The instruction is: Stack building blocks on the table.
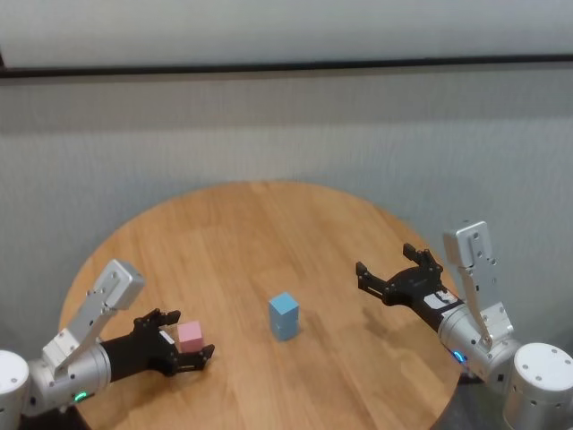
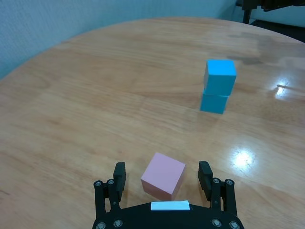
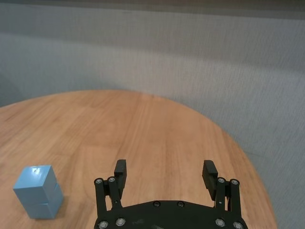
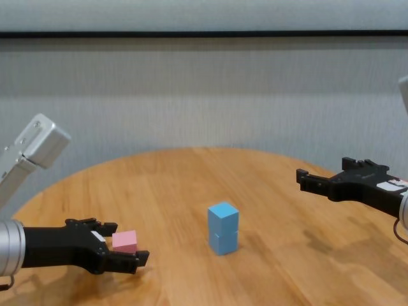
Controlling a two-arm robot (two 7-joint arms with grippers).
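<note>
- The left claw (image 1: 183, 345) sits low near the desk's (image 1: 242, 233) near-left edge, its fingers (image 2: 119, 174) spread wide to either side of the pink cube (image 1: 189, 337), with a gap on each side (nothing clamped); a blank white label shows on the claw body.
- Bare wood lies between the pink cube and the stack at the desk's middle: one light blue cube (image 1: 284, 307) sitting on the other light blue cube (image 4: 222, 241).
- The right claw (image 1: 385, 273) hovers above the right side, wide open, holding nothing, well apart from the stack.
</note>
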